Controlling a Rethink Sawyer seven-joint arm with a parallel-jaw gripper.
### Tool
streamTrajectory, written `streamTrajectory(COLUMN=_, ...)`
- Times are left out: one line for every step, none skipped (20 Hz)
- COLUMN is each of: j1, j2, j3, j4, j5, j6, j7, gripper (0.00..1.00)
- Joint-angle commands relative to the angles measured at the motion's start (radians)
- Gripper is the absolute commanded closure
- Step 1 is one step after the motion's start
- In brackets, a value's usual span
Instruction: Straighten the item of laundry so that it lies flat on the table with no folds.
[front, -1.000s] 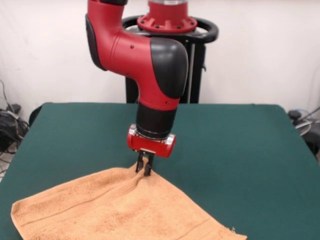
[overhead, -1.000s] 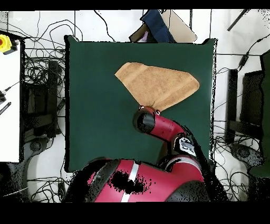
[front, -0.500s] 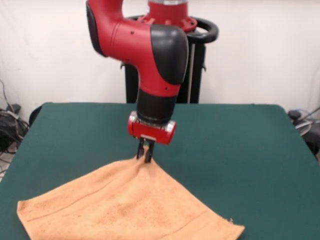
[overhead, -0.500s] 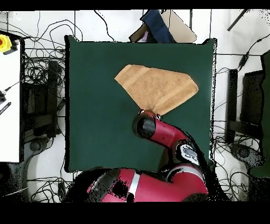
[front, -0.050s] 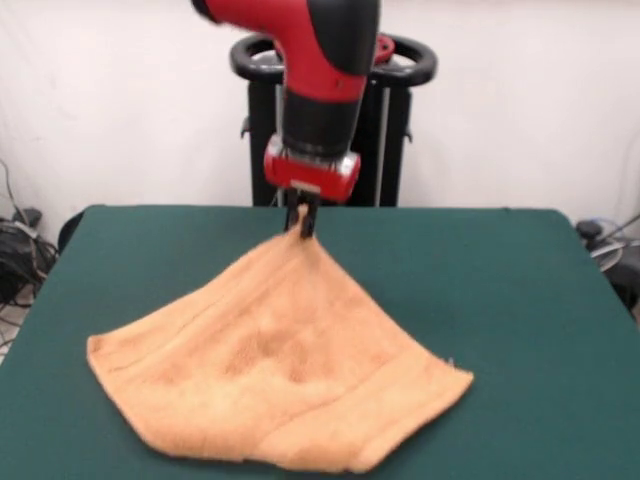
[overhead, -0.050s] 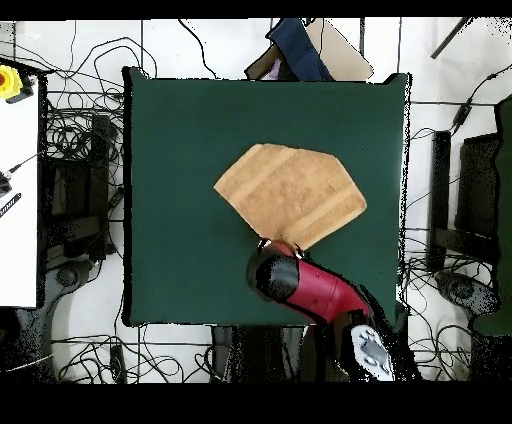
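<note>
Towel corner pinched and lifted

You see the jaws of the gripper (front, -0.050s: 304, 223) clenched on one corner of the tan terry towel (front, -0.050s: 285, 375), which drapes from that peak in a rumpled tent onto the green felt surface (front, -0.050s: 520, 300), near its middle.

Green table (front, -0.050s: 500, 300) — wide, felt-like top, mostly bare. One thing on it: orange-tan towel (front, -0.050s: 290, 390), spread toward middle, much smaller than tabletop. Towel not flat — far corner lifted off cloth into peak, rest sloping down onto table. Front edge looks doubled under. Faint band stripes along edges. Bare green all round towel.
</note>
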Motion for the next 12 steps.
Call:
streamTrajectory(j1=-0.061, j2=-0.062, j3=0.033, j4=0.194, j5=-0.066, j6=0.038, j7=0.125, gripper=1.00)
streamTrajectory(j1=-0.071, j2=-0.038, j3=0.044, j4=0.195, j5=-0.074, j6=0.010, j7=0.128, gripper=1.00)
streamTrajectory(j1=-0.077, j2=-0.011, j3=0.054, j4=0.192, j5=-0.078, j6=-0.018, j7=0.135, gripper=1.00)
streamTrajectory(j1=-0.080, j2=0.017, j3=0.062, j4=0.184, j5=-0.083, j6=-0.042, j7=0.143, gripper=1.00)
streamTrajectory(j1=-0.082, j2=0.043, j3=0.070, j4=0.174, j5=-0.086, j6=-0.061, j7=0.151, gripper=1.00)
streamTrajectory(j1=-0.087, j2=0.066, j3=0.079, j4=0.166, j5=-0.089, j6=-0.079, j7=0.156, gripper=1.00)
streamTrajectory(j1=-0.087, j2=0.084, j3=0.082, j4=0.159, j5=-0.089, j6=-0.089, j7=0.162, gripper=1.00)
streamTrajectory(j1=-0.091, j2=0.096, j3=0.090, j4=0.158, j5=-0.089, j6=-0.097, j7=0.165, gripper=1.00)
streamTrajectory(j1=-0.093, j2=0.105, j3=0.096, j4=0.156, j5=-0.091, j6=-0.102, j7=0.167, gripper=1.00)
streamTrajectory(j1=-0.098, j2=0.111, j3=0.104, j4=0.160, j5=-0.093, j6=-0.106, j7=0.168, gripper=1.00)
streamTrajectory(j1=-0.107, j2=0.120, j3=0.115, j4=0.162, j5=-0.095, j6=-0.109, j7=0.169, gripper=1.00)
streamTrajectory(j1=-0.112, j2=0.126, j3=0.124, j4=0.166, j5=-0.096, j6=-0.113, j7=0.171, gripper=1.00)
